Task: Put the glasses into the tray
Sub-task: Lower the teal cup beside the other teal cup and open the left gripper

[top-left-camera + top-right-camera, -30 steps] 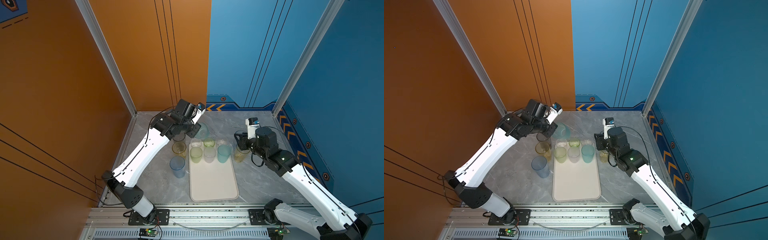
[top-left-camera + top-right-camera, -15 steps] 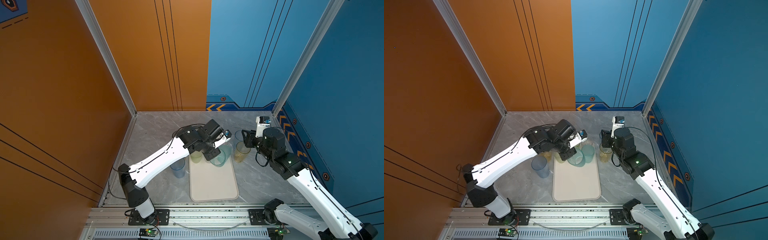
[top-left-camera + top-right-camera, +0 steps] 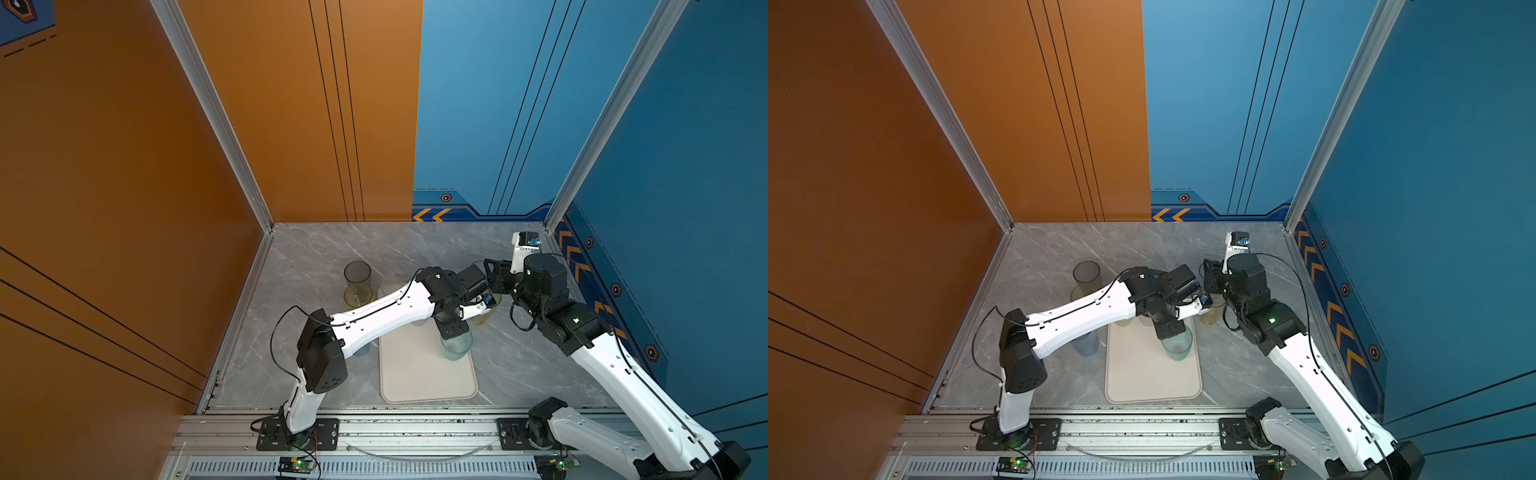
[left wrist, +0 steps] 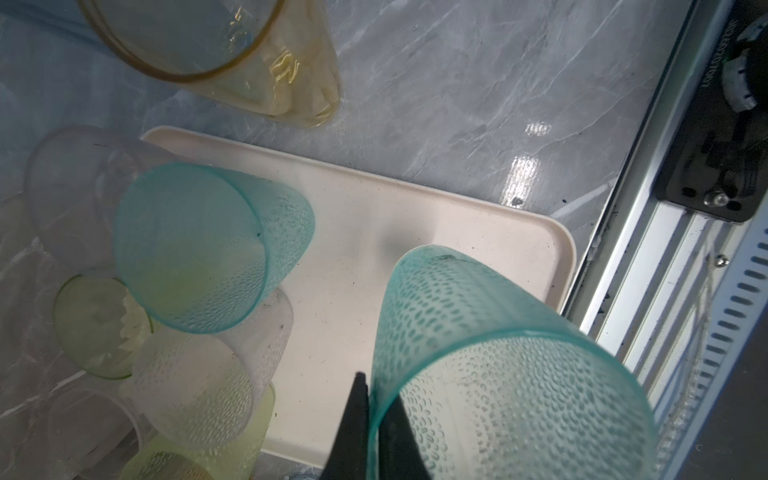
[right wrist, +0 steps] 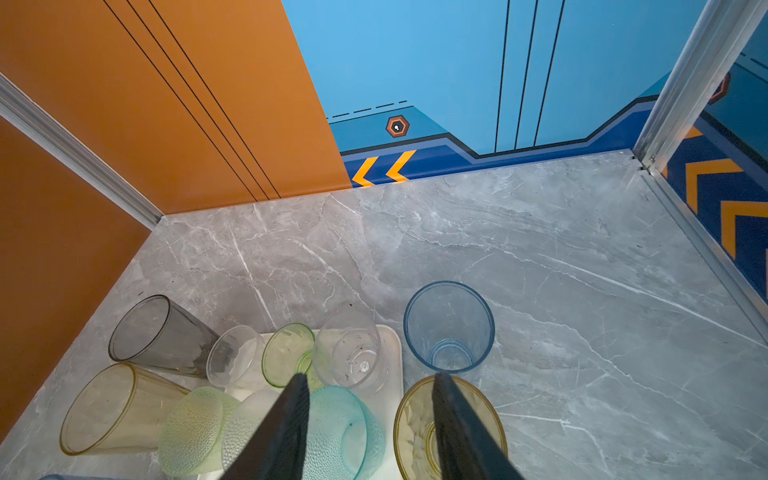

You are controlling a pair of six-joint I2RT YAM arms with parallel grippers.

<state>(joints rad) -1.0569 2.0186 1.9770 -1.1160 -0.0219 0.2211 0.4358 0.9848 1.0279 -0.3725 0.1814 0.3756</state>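
Teal tumbler (image 3: 456,347): upright near the tray's (image 3: 415,378) right rim; landed or just hovering, can't tell.
Left gripper (image 4: 374,399): clamped on that tumbler's wall, one finger inside.
Right gripper (image 5: 370,376): jaws half apart, empty, above the yellow glass (image 5: 411,424) beside the tray.
Do it well: set the base flat inside the rim, release, lift straight, clear of the clustered glasses (image 4: 191,257).

Left arm (image 3: 386,311) stretched across the middle, wrist bent down. Left hand (image 4: 376,390) pinched tight on teal glass (image 4: 478,353) wall. Right arm (image 3: 615,365) folded at elbow. Right hand (image 5: 370,376) angled down, jaws parted.
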